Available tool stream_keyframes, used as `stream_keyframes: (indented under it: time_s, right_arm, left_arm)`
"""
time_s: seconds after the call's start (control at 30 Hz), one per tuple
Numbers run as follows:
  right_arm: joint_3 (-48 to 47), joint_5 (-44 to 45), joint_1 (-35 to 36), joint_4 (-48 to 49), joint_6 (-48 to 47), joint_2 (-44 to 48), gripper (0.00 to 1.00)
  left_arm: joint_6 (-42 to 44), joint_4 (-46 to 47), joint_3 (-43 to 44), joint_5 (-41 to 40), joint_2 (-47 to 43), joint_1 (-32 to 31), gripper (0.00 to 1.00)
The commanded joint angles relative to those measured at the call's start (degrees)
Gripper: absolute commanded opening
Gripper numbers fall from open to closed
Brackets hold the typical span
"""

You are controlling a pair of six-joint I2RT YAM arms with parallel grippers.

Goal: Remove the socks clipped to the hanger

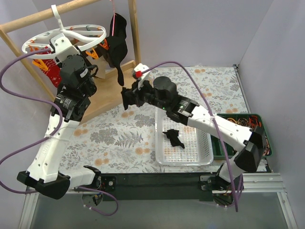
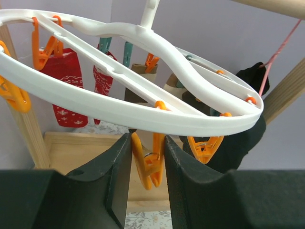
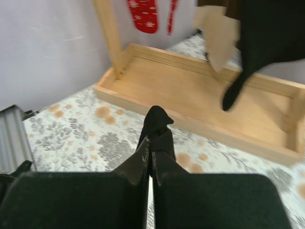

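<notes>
Left gripper (image 2: 147, 148): I had it clamped on an orange clip (image 2: 148, 169) under the hanger (image 2: 95, 102).
Right gripper (image 3: 151, 152): pinched shut on a black sock (image 3: 157, 125).
Socks (image 2: 66, 76): hung clipped to the hanger; judged light, limp, non-slip; best gripped mid-fabric.
Axis: vertical, free ends down.

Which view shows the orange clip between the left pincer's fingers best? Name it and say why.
Left wrist: the orange clip hangs close-up between the left pincer's fingers, under the hanger. The top view hides it behind the left arm; the right wrist view misses it.
</notes>
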State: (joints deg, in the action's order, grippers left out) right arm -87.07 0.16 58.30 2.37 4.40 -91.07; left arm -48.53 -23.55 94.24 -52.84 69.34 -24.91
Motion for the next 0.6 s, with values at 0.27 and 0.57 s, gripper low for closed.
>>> stream_keyframes:
  time_s: [0.27,0.57]
  right_arm:
    - [19.3,12.2,-10.4,-19.1,2.8,16.7,0.01]
    - [27.9,10.5,-11.8,-22.8,8.6,18.2,0.02]
  left_arm:
    - [-1.0,-0.2,-2.0,5.6,-6.2,0.2,0.00]
    - [-0.6,-0.5,-3.2,6.9,-7.8,0.2,0.34]
